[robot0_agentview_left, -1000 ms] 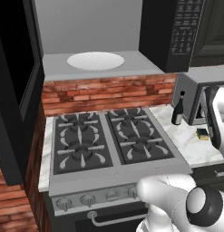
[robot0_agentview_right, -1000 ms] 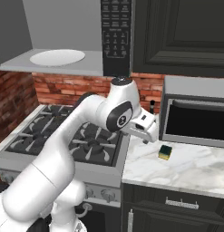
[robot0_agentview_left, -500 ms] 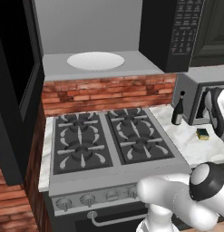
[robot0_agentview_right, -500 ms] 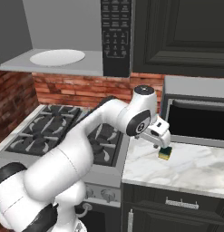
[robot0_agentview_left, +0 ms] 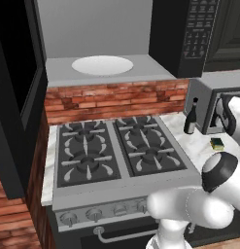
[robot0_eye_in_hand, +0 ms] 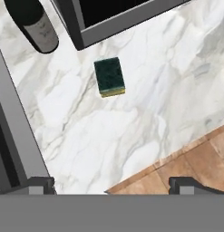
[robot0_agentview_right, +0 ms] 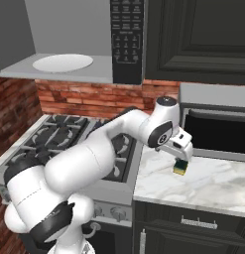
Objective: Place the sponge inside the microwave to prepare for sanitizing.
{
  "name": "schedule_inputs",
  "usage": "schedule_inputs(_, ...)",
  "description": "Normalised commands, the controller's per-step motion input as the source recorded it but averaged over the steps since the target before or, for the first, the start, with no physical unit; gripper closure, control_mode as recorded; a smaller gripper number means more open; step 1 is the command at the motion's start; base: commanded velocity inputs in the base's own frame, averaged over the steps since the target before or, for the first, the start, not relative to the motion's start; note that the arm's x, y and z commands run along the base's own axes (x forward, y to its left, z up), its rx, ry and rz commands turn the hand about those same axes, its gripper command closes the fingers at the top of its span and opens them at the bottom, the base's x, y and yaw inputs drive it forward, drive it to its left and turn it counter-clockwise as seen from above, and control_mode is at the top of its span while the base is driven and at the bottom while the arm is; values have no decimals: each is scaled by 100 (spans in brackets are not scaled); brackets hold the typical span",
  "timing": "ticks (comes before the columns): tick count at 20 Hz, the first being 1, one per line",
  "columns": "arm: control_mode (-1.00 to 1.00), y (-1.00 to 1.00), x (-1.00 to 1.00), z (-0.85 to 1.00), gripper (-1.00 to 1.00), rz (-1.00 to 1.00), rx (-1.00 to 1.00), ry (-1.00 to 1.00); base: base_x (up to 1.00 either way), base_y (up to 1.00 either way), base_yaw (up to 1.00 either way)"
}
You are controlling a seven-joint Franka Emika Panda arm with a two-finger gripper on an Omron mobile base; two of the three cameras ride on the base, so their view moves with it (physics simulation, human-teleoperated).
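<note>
The arm point(robot0_agentview_right: 89, 163) is built of glossy white rounded shells, thick and bulbous near the base and slimmer toward the wrist. Dark grey to black rings mark its joints, with a round dark cap on the elbow joint point(robot0_agentview_left: 219, 170) in the left base view. A boxy white hand point(robot0_agentview_right: 177, 144) ends it, with two small dark finger tips point(robot0_eye_in_hand: 41, 185)

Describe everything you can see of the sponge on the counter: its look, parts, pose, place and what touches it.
The sponge is a small rectangular block, a dark green scouring layer on top and a yellow body showing along one edge. It lies flat, green side up, on the white marble counter, in front of the silver-grey box and apart from the dark bottle. Only the counter touches it; the open gripper hangs above it.
</note>
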Motion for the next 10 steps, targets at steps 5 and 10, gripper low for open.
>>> schedule_inputs(5, -100, -17, 9, -35, -100, 2, 0, 0, 0, 0, 0)
schedule_inputs(10, -100, -14, 27, -27, -100, 3, 0, -2, 0, 0, 0)
